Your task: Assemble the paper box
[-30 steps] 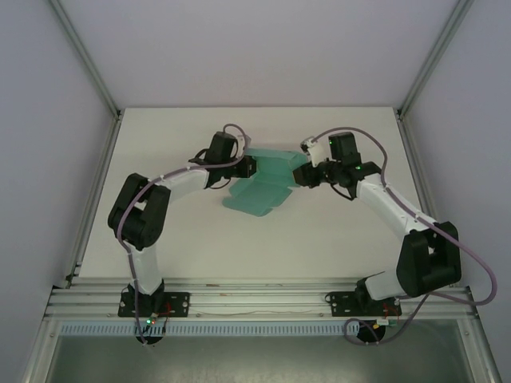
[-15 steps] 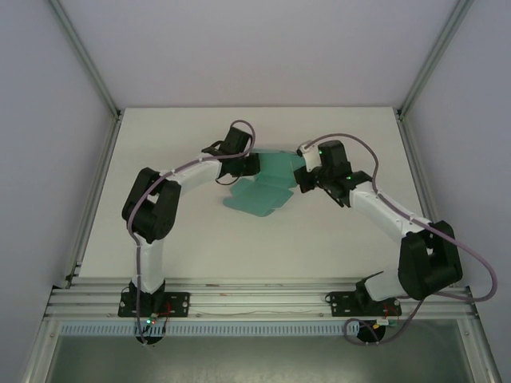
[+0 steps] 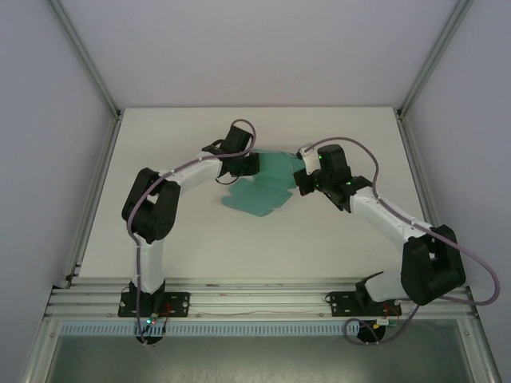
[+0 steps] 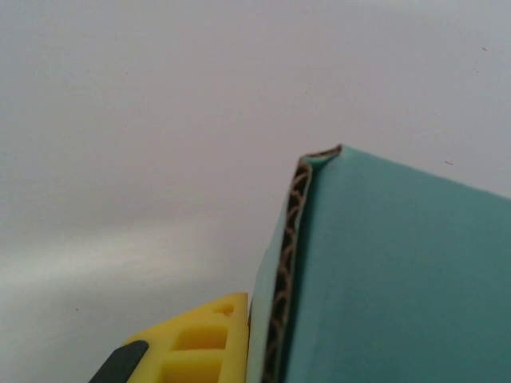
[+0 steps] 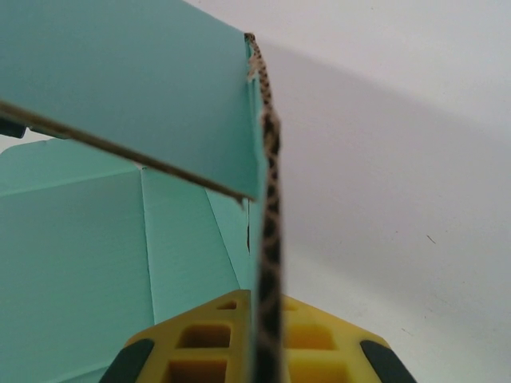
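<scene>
The teal-green paper box (image 3: 259, 191) is a partly folded die-cut sheet at mid-table, its front flaps flat and its back panels raised between both grippers. My left gripper (image 3: 251, 165) holds the left raised side. In the left wrist view one yellow finger (image 4: 196, 339) presses the card's wall (image 4: 399, 279), whose corrugated edge faces the camera, and the other finger is hidden behind it. My right gripper (image 3: 303, 177) is shut on the right raised side. In the right wrist view its yellow fingers (image 5: 207, 339) sit on both sides of the card edge (image 5: 267, 199).
The white table (image 3: 200, 247) has aluminium frame posts (image 3: 88, 72) at its back corners and a rail (image 3: 255, 299) along the near edge. Both arms bend inward over the middle of the table.
The left arm swung back and to the right, turning its wrist. The right gripper moved left towards it. The box's raised panels came closer together. Little has moved in the last half second.
</scene>
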{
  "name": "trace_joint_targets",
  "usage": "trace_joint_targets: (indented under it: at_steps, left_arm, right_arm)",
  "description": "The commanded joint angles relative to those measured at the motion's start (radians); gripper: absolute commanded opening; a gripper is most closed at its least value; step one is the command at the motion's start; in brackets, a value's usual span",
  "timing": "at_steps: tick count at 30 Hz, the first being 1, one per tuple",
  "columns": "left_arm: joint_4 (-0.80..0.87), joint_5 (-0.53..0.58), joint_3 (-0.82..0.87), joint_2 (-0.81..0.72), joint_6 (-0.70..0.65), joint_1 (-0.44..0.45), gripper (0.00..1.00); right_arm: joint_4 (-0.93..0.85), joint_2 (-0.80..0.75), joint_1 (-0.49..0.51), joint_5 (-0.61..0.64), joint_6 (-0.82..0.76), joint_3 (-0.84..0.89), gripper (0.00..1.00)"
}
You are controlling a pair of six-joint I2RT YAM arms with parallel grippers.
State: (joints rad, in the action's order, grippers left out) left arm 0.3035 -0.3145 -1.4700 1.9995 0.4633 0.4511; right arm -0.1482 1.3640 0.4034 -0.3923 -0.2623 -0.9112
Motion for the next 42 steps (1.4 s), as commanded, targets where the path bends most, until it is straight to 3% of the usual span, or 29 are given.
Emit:
trace_joint_targets:
  at_steps: [1,5,6,9,13,19,26,34,39,42]
  left_arm:
    - [0.041,0.194,0.021,-0.009,0.011,-0.075,0.00]
    - [-0.129,0.047,0.120,-0.077,-0.073,-0.073,0.00]
    - [-0.180,0.005,0.156,-0.099,-0.079,-0.073,0.00]
    - [-0.264,-0.056,0.221,-0.159,-0.085,-0.073,0.00]
    - [-0.302,-0.079,0.257,-0.194,-0.100,-0.073,0.00]
    - [-0.300,-0.071,0.269,-0.208,-0.131,-0.065,0.00]
    - [-0.303,-0.054,0.275,-0.222,-0.141,-0.042,0.00]
    - [-0.269,-0.009,0.259,-0.236,-0.112,-0.028,0.00]
    - [-0.283,-0.061,0.243,-0.222,-0.101,-0.024,0.00]
    - [-0.263,-0.044,0.225,-0.210,-0.122,-0.008,0.00]
  right_arm:
    - [0.062,-0.089,0.004,-0.011,0.004,-0.009,0.00]
    - [0.071,-0.089,0.003,0.010,0.015,-0.011,0.00]
    - [0.071,-0.091,0.002,0.026,0.022,-0.014,0.05]
    - [0.067,-0.104,-0.004,0.065,0.043,-0.017,0.26]
    - [0.061,-0.149,-0.009,-0.004,0.025,-0.006,0.63]
    - [0.169,-0.207,-0.015,0.067,0.116,0.007,0.87]
    - [0.085,-0.111,-0.019,0.080,0.133,-0.131,0.91]
    - [0.057,0.020,-0.015,0.029,0.091,-0.156,0.88]
    - [0.200,0.050,0.008,0.095,0.085,-0.091,0.88]
    - [0.322,0.089,0.035,0.203,0.138,-0.093,0.88]
